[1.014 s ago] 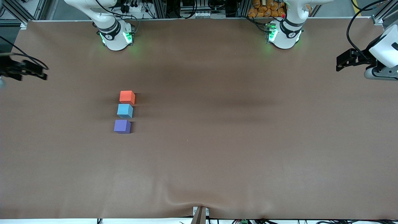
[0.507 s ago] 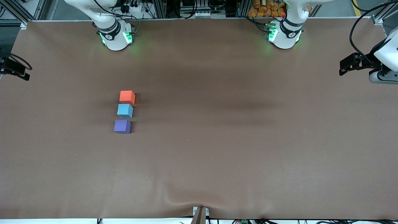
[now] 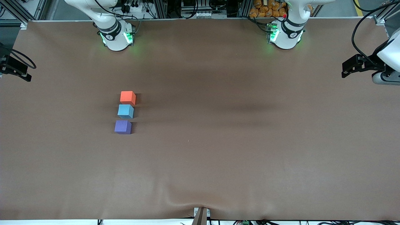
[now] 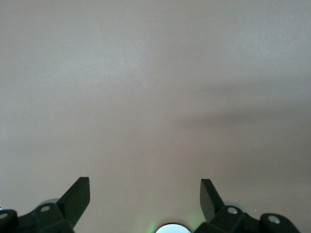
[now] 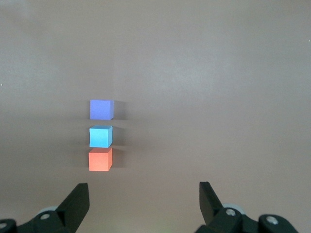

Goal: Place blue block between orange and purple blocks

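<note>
Already the blue block (image 3: 125, 111) sits on the bench (image 3: 218, 150) between orange (image 3: 127, 97) and purple (image 3: 122, 127). Both tools, left (image 3: 344, 69) and right (image 3: 24, 74), hang wide open and empty at the bench's ends; nothing more seems needed.

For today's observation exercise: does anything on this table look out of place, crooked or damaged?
Nothing stands out. The blue block sits in line between the orange block and the purple block, all flat on the table. The left gripper and right gripper wait open at the table's ends.
</note>
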